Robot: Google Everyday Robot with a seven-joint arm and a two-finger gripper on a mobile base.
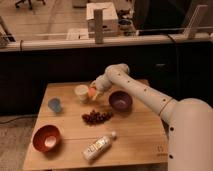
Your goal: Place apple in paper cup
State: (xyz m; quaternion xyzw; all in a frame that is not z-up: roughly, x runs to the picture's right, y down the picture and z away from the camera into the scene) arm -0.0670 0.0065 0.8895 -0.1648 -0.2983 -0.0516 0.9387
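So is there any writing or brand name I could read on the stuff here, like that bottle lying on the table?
None can be read.
Bottle: it has a label, too blurred to read.
Paper cup, blue cup, purple bowl, red bowl: plain, no text visible.
Gripper, holding the apple by the paper cup: no markings visible.

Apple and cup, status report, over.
Gripper at apple, beside paper cup rim. Apple not yet in cup. Grapes nearby, not blocking.
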